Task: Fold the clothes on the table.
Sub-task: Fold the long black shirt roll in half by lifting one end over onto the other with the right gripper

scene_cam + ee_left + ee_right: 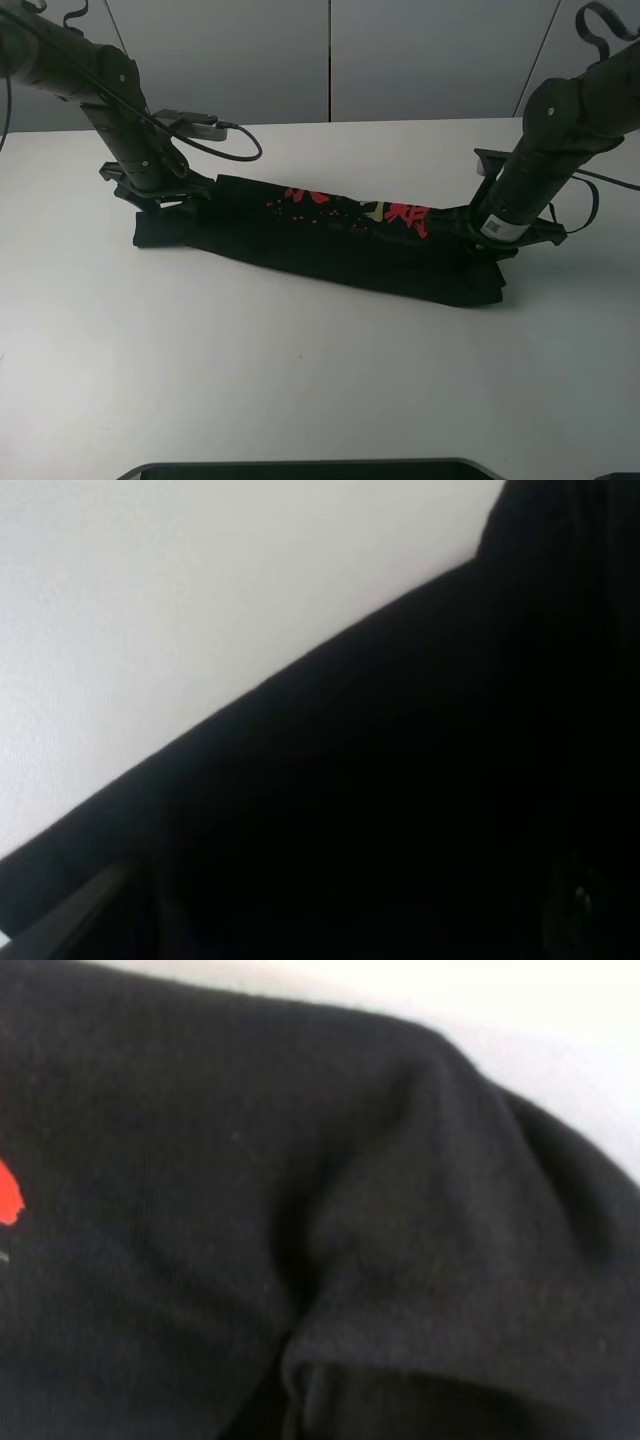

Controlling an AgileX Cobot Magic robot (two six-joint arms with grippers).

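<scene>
The clothes (330, 240), a black T-shirt with red and yellow print, lie in a long narrow band across the white table (300, 380), slanting from back left to front right. My left gripper (160, 200) is down at the band's left end, jaws wide apart; the left wrist view shows only black cloth (420, 780) against the table (150, 600). At the band's right end my right gripper (478, 228) is lowered onto the fabric. The right wrist view is filled with puckered black cloth (250, 1160), and no fingers show there.
A dark flat-topped object (300, 468) pokes in at the table's front edge. A black cable (235, 140) loops off the left arm above the table's back part. Grey wall panels stand behind the table.
</scene>
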